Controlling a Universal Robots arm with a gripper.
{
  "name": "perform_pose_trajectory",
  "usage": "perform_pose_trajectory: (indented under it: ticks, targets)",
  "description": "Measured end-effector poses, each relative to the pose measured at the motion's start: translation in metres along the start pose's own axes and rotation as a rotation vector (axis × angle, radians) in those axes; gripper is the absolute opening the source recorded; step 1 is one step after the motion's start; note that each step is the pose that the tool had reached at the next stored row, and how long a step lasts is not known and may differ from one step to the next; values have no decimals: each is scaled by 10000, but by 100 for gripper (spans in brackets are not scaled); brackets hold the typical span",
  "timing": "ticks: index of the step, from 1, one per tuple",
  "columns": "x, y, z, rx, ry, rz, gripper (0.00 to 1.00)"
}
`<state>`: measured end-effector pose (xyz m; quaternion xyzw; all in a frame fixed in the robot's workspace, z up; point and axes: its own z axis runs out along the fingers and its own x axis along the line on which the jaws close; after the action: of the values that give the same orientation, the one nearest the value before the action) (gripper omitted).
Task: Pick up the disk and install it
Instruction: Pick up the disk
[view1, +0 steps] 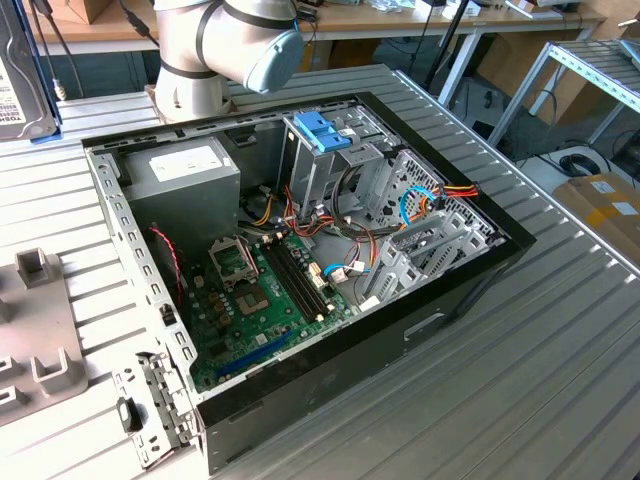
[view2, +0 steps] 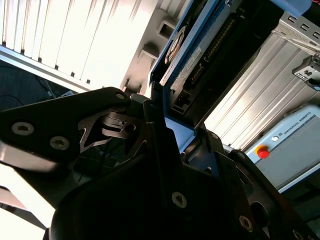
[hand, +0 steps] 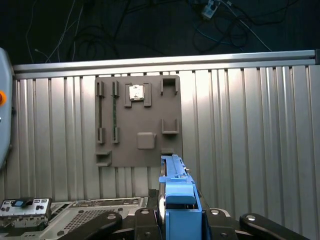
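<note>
Your gripper is closed on the disk, pinching its blue frame edge-on above the table, well apart from the case. That narrow plastic pinch could slip or flex and tilt the disk. A tilted disk would likely snag on the cables in the case.

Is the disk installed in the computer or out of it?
Out. The gripper clamps the disk edge-on in its jaws above the table in the first wrist view, clear of the computer.

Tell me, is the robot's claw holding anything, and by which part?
Yes: the gripper holds the disk, clamped from both sides at one blue-framed end.
</note>
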<state>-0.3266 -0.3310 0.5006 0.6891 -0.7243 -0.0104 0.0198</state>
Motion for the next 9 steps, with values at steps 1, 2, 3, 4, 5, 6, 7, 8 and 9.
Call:
perform_pose_trajectory:
  ticks: [1,2,3,4,5,6,7,8,9]
  targets:
    - [0,-4,0,0,1,0,37]
    - [0,-8,0,1,2,0,37]
    - [-1,-13,0,1,3,0,37]
    - [-1,-17,0,1,4,0,37]
    - [-1,-26,0,1,7,0,37]
    - [-1,-32,0,1,9,0,37]
    - [-2,-37,0,1,11,0,37]
    - [-2,-41,0,1,13,0,37]
    - [-2,-45,0,1,15,0,37]
